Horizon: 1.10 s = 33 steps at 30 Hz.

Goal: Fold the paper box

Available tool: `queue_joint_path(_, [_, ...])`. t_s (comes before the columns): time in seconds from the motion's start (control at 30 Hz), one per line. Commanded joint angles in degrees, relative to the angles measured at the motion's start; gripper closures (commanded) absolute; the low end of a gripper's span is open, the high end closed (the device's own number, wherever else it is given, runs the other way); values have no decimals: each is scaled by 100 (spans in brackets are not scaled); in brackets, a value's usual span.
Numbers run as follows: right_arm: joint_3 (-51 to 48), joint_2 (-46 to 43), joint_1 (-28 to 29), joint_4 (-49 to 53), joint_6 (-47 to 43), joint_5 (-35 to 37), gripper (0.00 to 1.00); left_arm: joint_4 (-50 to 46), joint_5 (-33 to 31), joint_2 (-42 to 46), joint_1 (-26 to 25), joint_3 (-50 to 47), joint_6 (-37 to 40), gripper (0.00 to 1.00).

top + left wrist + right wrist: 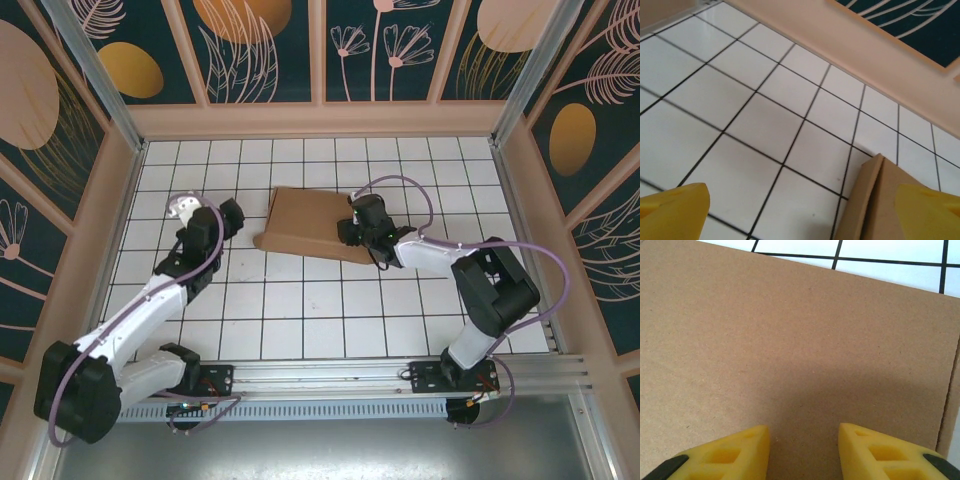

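The paper box [305,225] lies folded flat, a brown cardboard slab in the middle of the white tiled table. My left gripper [240,218] stands open just left of the box's left edge. In the left wrist view, a corner of the box [880,200] sits close to the right yellow finger [930,212], and the left gripper [802,220] holds nothing. My right gripper [347,228] is over the box's right part. In the right wrist view its jaws [804,450] stand apart, tips down at the plain cardboard top [790,340], with nothing between them.
The tiled table [300,310] is boxed in by wooden-framed patterned walls [320,115]; the wall's base [880,55] runs close behind the left gripper. A metal rail [330,375] carrying both arm bases runs along the near edge.
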<state>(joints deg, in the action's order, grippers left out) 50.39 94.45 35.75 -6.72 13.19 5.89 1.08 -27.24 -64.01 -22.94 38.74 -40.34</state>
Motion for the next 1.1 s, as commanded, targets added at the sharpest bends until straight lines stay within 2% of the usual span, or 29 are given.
queue_joint_path(0.0, [52,-365,-49,354,-149,-2,57,94,1127,-817,127,626,654,7])
queue_joint_path(0.17, [257,-948,-354,555,17,-165,49,-239,2397,-2428,206,1889,877,5])
queue_joint_path(0.23, [188,-1122,-498,566,173,-347,45,-263,2703,-2889,219,2177,959,5])
queue_joint_path(0.37, [-54,-1164,-979,637,464,-475,42,-273,2861,-3386,220,2488,1115,6])
queue_joint_path(0.47, [-272,-1044,-1232,507,689,-914,41,-151,3118,-3714,223,2483,1164,6])
queue_joint_path(0.57, [-477,-900,-1263,215,749,-1250,40,-79,3164,-3843,225,2391,1151,7])
queue_joint_path(0.63, [-499,-723,-1235,185,805,-1217,40,-64,3178,-3934,234,2331,1129,10])
queue_joint_path(0.73, [-649,-505,-1219,81,933,-1030,42,-25,3108,-4061,266,2187,980,16])
queue_joint_path(0.87, [-801,-228,-1128,71,950,-648,46,195,3165,-4200,290,1903,768,30])
queue_joint_path(1.07, [-835,133,-1004,141,1008,-528,50,568,3368,-4312,290,1445,545,49])
